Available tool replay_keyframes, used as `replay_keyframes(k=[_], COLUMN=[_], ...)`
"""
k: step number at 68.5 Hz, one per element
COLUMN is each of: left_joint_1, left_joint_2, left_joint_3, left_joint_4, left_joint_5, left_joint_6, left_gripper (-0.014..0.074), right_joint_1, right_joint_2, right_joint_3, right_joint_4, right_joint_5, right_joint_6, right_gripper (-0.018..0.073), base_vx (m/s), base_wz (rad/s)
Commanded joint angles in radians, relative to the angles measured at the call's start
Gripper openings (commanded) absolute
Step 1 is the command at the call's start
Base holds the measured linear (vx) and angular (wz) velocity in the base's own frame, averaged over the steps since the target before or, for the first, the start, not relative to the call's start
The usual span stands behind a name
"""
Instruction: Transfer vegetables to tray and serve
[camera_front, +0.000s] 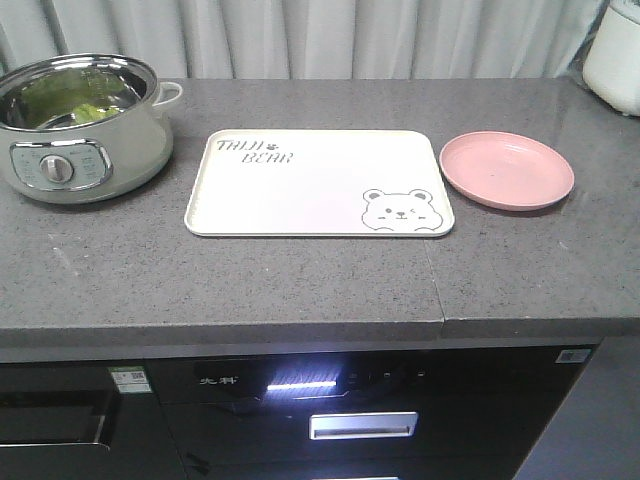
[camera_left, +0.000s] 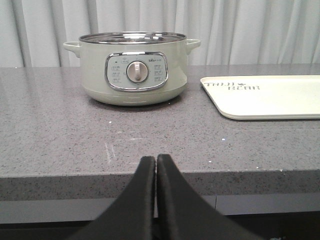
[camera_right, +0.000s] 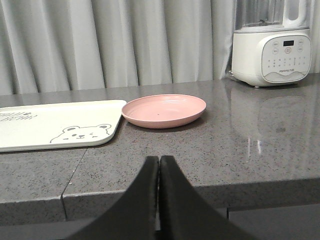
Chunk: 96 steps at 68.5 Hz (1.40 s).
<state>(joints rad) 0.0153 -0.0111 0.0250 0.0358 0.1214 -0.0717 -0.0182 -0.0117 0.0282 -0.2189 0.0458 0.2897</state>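
The left end effector sits closest in its wrist view. Its two black fingers are pressed together with no gap and nothing between them, and it hangs just off the front edge of the counter. Straight ahead of it, well back on the counter, stands a pale green electric pot with a round dial on its face. The vegetables lie inside that pot. The front view shows them as bright green leaf against the shiny steel wall, with an outline that is hard to make out. Ahead and to the right of the left end effector the tray lies flat on the counter, apart from the pot and with nothing on it.

The right end effector is also clenched on nothing, off the counter's front edge. Straight ahead of it rests a pink plate, just beside the tray's right rim without touching it. The tray's bear drawing lies ahead and to the left of this end effector. Farther ahead and to the right, a white appliance with a control panel stands before a grey curtain.
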Motion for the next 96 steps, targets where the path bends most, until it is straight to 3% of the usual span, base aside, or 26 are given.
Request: replay_keyframes(k=[1, 96], left_joint_1=[0.002, 0.002], left_joint_2=[-0.015, -0.015], left_joint_3=[0.022, 0.022], left_joint_4=[-0.008, -0.008], left_joint_5=[-0.072, -0.072], left_joint_6=[-0.003, -0.003], left_gripper=[-0.0006, -0.0006], right_joint_1=[-0.005, -0.005], right_joint_2=[-0.005, -0.005], right_joint_3=[0.015, 0.015], right_joint_4=[-0.004, -0.004], right_joint_5=[-0.077, -0.077], right_joint_6=[-0.003, -0.003], right_gripper=[-0.0003, -0.0003], base_vx=[0.08, 0.06], base_wz=[-0.01, -0.02])
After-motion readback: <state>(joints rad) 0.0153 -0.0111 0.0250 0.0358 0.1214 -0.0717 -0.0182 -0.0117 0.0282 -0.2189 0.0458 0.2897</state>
